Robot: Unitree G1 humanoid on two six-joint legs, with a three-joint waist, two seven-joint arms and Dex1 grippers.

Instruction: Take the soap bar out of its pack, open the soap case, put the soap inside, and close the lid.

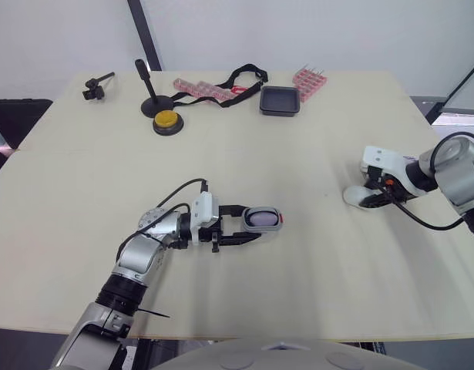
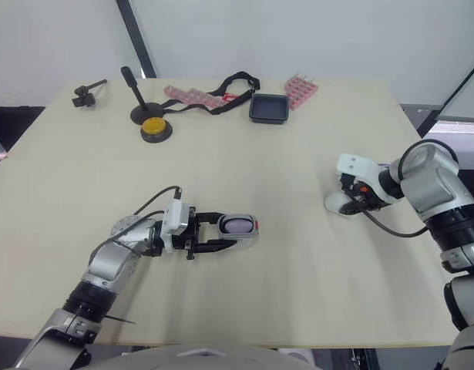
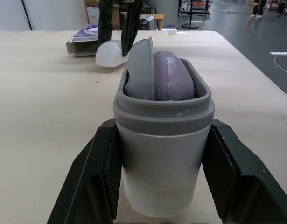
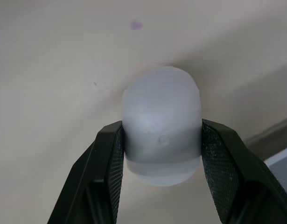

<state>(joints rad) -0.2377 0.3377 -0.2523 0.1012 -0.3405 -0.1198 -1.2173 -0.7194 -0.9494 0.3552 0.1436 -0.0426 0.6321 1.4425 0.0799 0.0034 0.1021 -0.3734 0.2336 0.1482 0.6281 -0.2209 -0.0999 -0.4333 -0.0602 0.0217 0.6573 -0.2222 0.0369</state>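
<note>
My left gripper (image 1: 252, 223) is shut on the grey soap case (image 1: 263, 218), which is upright low over the table's middle. The purple soap bar (image 3: 171, 77) sits inside the open case (image 3: 163, 154), next to a pale grey insert (image 3: 141, 70). At the right side of the table my right gripper (image 1: 373, 194) is shut on the translucent white lid (image 1: 357, 197), which is just above the tabletop. In the right wrist view both fingers (image 4: 110, 158) press against the lid's (image 4: 162, 130) sides. The opened purple soap pack (image 3: 85, 39) lies on the table behind the lid (image 3: 108, 53).
Along the far edge stand a black tray (image 1: 280, 100), two pink racks (image 1: 308, 80), a black strap (image 1: 240, 77), a yellow button (image 1: 167, 122), a black stand (image 1: 148, 96) and a small black clamp (image 1: 94, 86). Bare tabletop (image 1: 314, 162) separates the two grippers.
</note>
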